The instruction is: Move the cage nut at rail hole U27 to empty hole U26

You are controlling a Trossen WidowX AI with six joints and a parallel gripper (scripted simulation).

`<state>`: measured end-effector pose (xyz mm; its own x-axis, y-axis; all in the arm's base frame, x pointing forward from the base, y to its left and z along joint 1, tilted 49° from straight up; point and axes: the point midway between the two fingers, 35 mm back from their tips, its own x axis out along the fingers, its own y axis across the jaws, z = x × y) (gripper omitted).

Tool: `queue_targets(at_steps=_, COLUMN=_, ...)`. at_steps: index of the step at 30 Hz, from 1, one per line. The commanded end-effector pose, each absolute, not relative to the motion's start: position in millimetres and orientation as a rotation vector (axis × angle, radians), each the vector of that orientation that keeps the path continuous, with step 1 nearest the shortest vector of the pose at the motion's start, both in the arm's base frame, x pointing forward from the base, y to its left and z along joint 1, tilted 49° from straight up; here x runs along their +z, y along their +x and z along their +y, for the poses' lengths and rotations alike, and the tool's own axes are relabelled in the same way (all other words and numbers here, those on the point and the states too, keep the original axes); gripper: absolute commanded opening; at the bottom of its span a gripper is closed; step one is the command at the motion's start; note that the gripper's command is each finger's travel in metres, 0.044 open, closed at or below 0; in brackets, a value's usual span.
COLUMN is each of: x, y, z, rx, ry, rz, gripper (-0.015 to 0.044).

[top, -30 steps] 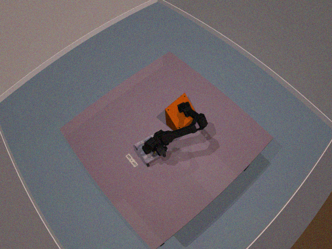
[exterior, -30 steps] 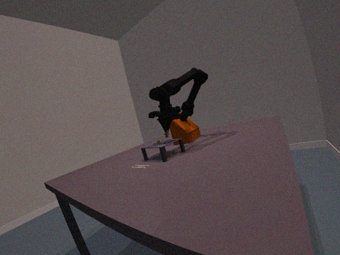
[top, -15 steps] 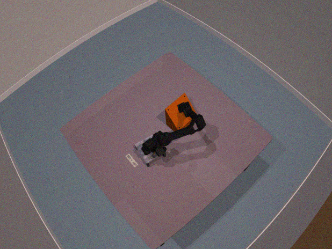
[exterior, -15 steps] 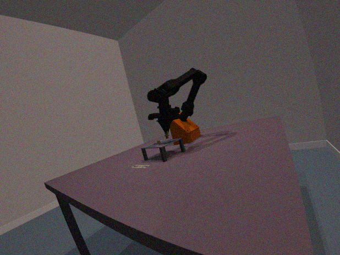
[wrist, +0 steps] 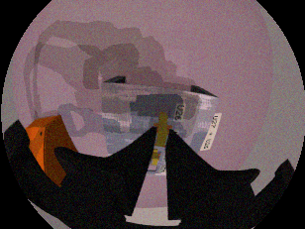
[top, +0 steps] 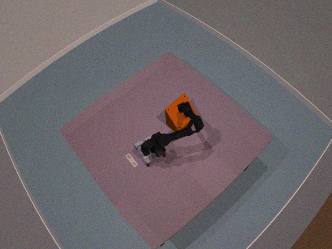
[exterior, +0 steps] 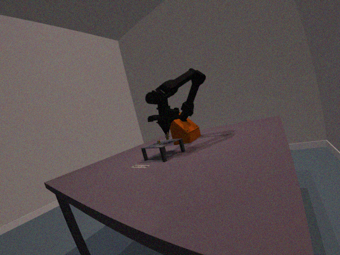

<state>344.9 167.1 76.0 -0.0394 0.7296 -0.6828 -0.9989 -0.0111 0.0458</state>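
My gripper [exterior: 166, 133] [wrist: 162, 133] is shut on a yellowish cage nut [exterior: 167, 137] [wrist: 162, 120] and holds it above the rail plate. The grey rail plate [top: 146, 160] [exterior: 153, 147] [wrist: 200, 105] stands on short dark legs; the arm covers much of it in the top view. The U26 label [wrist: 180, 112] shows just right of the held nut in the wrist view. The other nut [exterior: 158, 142] [wrist: 155, 159] sits on the rail, partly hidden between the fingers in the wrist view. The holes under the fingers and the held nut's wings cannot be made out.
An orange block [top: 174, 114] [exterior: 179, 133] [wrist: 50, 145] stands at the arm's base, behind the rail in the exterior view. A white printed card [top: 131, 160] [exterior: 140, 166] [wrist: 211, 132] lies on the pink table [top: 113, 166] [exterior: 220, 178] beside the rail.
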Motion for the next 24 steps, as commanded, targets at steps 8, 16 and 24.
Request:
queue_targets(at_steps=8, x=73, y=345, z=171, rx=1.534, ry=-0.554, rz=0.622, gripper=0.0024)
queue_targets(at_steps=16, x=64, y=343, z=181, rx=1.533, ry=-0.555, rz=0.621, gripper=0.0024)
queue_targets(at_steps=24, x=60, y=342, z=187, rx=1.533, ry=-0.555, rz=0.62, gripper=0.0024)
